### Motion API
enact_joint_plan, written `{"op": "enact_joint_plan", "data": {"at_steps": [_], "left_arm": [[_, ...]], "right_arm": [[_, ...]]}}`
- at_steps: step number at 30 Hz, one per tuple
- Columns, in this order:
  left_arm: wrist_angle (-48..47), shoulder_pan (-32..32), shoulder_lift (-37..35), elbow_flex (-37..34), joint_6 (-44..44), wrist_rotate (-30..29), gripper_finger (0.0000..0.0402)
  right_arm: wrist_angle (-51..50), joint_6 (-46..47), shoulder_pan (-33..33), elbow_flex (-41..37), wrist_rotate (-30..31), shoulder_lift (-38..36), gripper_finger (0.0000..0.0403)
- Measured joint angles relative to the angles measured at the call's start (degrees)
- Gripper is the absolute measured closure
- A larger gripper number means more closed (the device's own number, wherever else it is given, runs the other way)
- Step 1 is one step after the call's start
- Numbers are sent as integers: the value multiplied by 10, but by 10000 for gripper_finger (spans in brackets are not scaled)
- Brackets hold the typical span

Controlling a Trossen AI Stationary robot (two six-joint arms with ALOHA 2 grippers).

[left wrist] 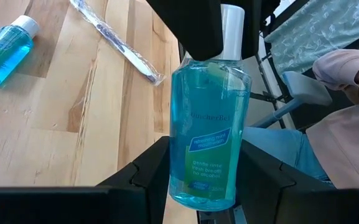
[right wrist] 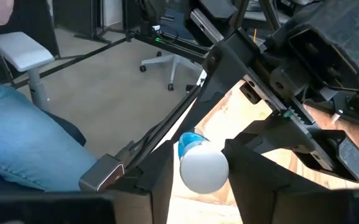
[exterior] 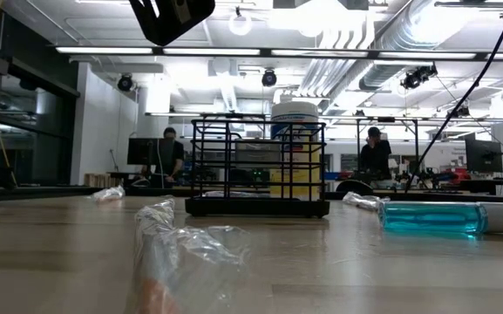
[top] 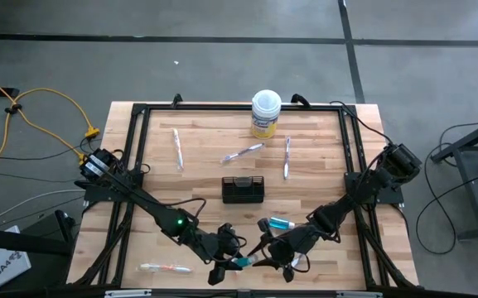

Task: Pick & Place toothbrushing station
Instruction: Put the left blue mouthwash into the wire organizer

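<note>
Left gripper (left wrist: 207, 180) is clamped on the lower body of a teal white-capped tube (left wrist: 209, 118), holding it off the table at the near edge, on the operator's side of the black wire-mesh holder (top: 243, 189). Right gripper (right wrist: 201, 168) sits at the tube's white cap, a finger on either side of it; contact at the cap looks close, but I cannot tell whether the pads are actually pressing. Judged step: an arm-to-arm handover of this tube, grasp by the receiving arm not yet confirmed. Next move would call for the right fingers to seat firmly on the cap before the left lets go, then a carry up to the holder and an upright drop through its open top. Both arms reach low and inward from their outer corners, wrists meeting nose to nose just near-side of the holder. Second teal tube (top: 280, 223) lies flat just near-right of the holder. Wrapped toothbrushes lie loose: three on the far side of the holder (top: 243, 153), one well to its near-left (top: 166, 268), one to its near-right. Holder appears empty.
</note>
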Motion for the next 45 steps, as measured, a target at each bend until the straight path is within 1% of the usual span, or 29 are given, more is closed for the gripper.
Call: {"op": "enact_joint_plan", "data": {"at_steps": [10,16,20,30,33,40,45], "left_arm": [[1,0,0,0,-1,0,258],[0,0,0,0,-1,0,258],[1,0,0,0,-2,0,258],[1,0,0,0,-1,0,256],[1,0,0,0,0,-1,242],[0,0,-1,0,17,-15,192],[0,0,-1,0,22,-17,177]], "right_arm": [[0,-3,-1,0,-11,0,304],[0,-18,-1,0,-13,0,304],[0,-19,-1,0,-16,0,313],[0,-19,-1,0,-21,0,313],[0,-19,-1,0,-22,0,313],[-4,-18,0,0,-29,0,313],[-4,-17,0,0,-31,0,313]]}}
